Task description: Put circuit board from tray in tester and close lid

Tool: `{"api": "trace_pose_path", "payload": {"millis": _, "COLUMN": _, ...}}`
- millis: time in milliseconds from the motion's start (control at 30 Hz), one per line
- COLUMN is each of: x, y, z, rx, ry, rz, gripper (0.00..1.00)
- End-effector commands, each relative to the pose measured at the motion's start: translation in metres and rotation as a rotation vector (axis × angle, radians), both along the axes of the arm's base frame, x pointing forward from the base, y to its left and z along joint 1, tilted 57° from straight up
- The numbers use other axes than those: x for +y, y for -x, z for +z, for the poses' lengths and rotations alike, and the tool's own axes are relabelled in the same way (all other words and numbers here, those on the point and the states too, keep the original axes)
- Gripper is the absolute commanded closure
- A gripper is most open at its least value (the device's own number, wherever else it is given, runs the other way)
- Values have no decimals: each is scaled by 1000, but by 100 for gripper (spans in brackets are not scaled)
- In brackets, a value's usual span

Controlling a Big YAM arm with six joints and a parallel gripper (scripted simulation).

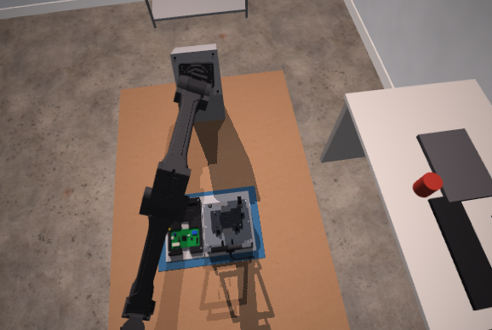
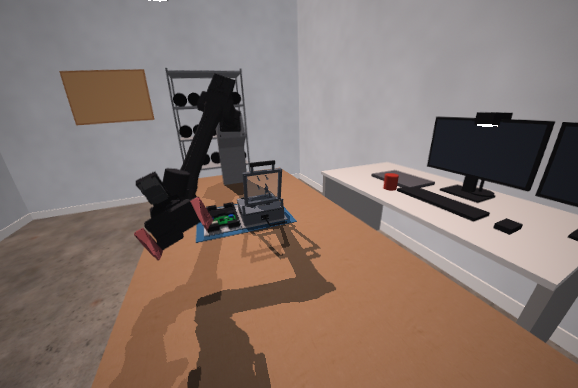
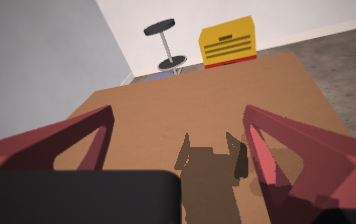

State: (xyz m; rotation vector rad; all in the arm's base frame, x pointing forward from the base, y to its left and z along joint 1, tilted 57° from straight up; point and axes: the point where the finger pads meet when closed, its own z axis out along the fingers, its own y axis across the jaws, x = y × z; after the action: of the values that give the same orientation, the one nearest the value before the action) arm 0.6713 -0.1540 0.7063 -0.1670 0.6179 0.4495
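End effector (image 2: 175, 231) (image 3: 178, 112) open, airborne; lid (image 2: 262, 187) raised beside tray (image 1: 202, 221).

The brown bench (image 1: 297, 272) (image 2: 359, 305) (image 3: 150, 110) stretches below the end effector (image 2: 175, 231) (image 3: 178, 112). Flat on it, beyond the end effector toward the arm's base, lies a blue mat (image 1: 260, 242) (image 2: 199, 236). Shadows fall across the bench beneath and beside the end effector.

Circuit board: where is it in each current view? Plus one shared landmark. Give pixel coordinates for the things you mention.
Top: circuit board (image 1: 191, 243) (image 2: 223, 220) below and left of center, in the tray.
Exterior: left of center, just left of the tester (image 1: 247, 231) (image 2: 263, 215).
Wrist: not in it.
Shared landmark: brown tabletop (image 1: 288, 179) (image 2: 379, 310) (image 3: 150, 110), all three.
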Motion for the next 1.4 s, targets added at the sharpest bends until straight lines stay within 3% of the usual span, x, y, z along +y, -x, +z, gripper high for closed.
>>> {"api": "trace_pose_path", "payload": {"millis": 0, "x": -9, "y": 38, "z": 40, "rx": -58, "ry": 31, "rz": -47, "gripper": 0}}
{"api": "trace_pose_path", "payload": {"millis": 800, "x": -9, "y": 38, "z": 40, "rx": -58, "ry": 31, "rz": -47, "gripper": 0}}
{"api": "trace_pose_path", "payload": {"millis": 933, "x": -17, "y": 43, "z": 39, "rx": 34, "ry": 110, "rz": -240, "gripper": 0}}
{"api": "trace_pose_path", "payload": {"millis": 1167, "x": -16, "y": 48, "z": 47, "rx": 25, "ry": 121, "rz": -258, "gripper": 0}}
{"api": "trace_pose_path", "payload": {"millis": 1367, "x": -23, "y": 54, "z": 33, "rx": 123, "ry": 209, "rz": -407, "gripper": 0}}
